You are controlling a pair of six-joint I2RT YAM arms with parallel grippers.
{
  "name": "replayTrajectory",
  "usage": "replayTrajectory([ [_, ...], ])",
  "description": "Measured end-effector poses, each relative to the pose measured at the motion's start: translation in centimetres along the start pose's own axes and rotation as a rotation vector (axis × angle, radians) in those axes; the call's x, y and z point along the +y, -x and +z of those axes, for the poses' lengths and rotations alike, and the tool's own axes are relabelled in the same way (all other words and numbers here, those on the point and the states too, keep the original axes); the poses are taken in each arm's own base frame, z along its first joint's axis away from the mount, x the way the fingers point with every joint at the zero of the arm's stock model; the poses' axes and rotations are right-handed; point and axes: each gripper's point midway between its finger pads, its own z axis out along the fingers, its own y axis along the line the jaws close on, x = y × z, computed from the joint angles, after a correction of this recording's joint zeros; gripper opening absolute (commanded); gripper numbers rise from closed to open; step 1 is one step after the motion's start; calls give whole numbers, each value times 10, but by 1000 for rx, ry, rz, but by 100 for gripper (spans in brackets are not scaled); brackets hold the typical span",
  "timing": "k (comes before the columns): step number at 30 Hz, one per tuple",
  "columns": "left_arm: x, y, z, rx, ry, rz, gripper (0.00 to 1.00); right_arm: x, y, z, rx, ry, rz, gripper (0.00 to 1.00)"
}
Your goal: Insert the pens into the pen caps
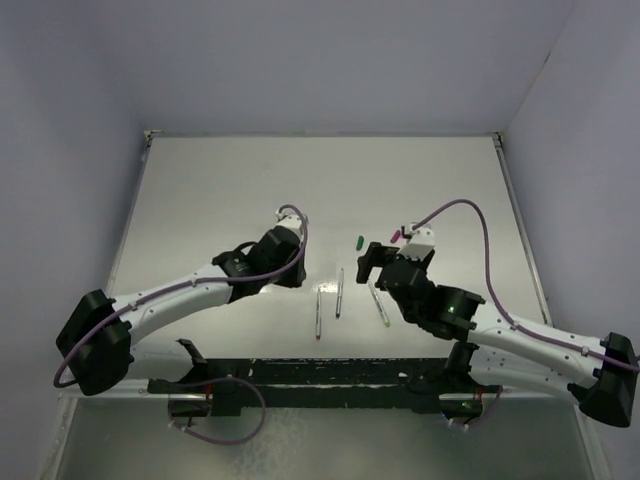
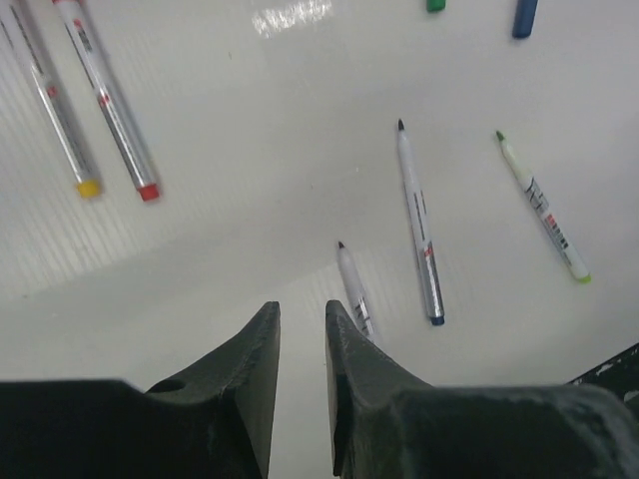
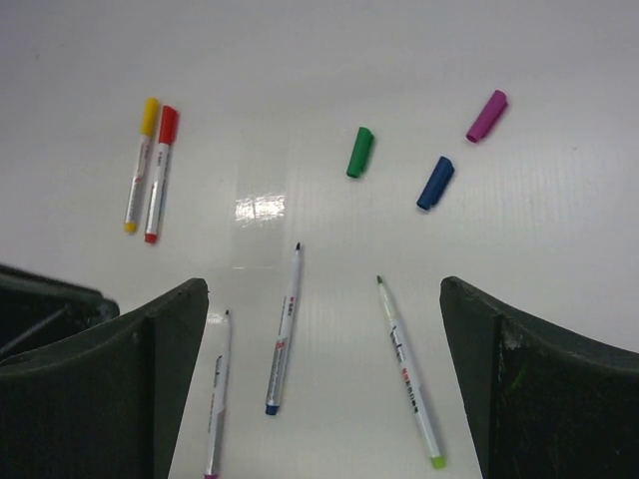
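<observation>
Pens stand two capped and three bare, so the step in hand is judged to be choosing the next pen

Right end effector is spread fully wide and holds nothing. Nearest, between its fingers, lie the purple-ended pen, just beside the left finger, and the blue-ended pen; the green pen lies toward the right finger. Further ahead and to the right lie the green cap, blue cap and purple cap, each apart. Ahead and left, the yellow-capped pen and red-capped pen lie side by side

Left end effector shows only a narrow gap, empty; a bare pen lies just beside its right finger

Next move calls for one end effector to take a bare pen and the other its matching cap, tip lined up with the cap mouth

Table is white and glossy with a glare patch; pale walls enclose it
</observation>
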Motion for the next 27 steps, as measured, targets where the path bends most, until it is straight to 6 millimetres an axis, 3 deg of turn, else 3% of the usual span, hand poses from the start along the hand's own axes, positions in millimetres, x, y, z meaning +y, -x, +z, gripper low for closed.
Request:
replayTrajectory([
  [9,-30,-73,-11,113,1,75,34,-72,6,22,29,-256,86,100],
  [15,-46,-118,2,201,37,161,41,-76,2,24,59,-256,98,100],
  [18,-50,-125,8,212,62,173,44,-73,1,23,71,-239,101,100],
  [27,-58,-114,15,175,84,154,47,-71,2,16,53,-185,134,100],
])
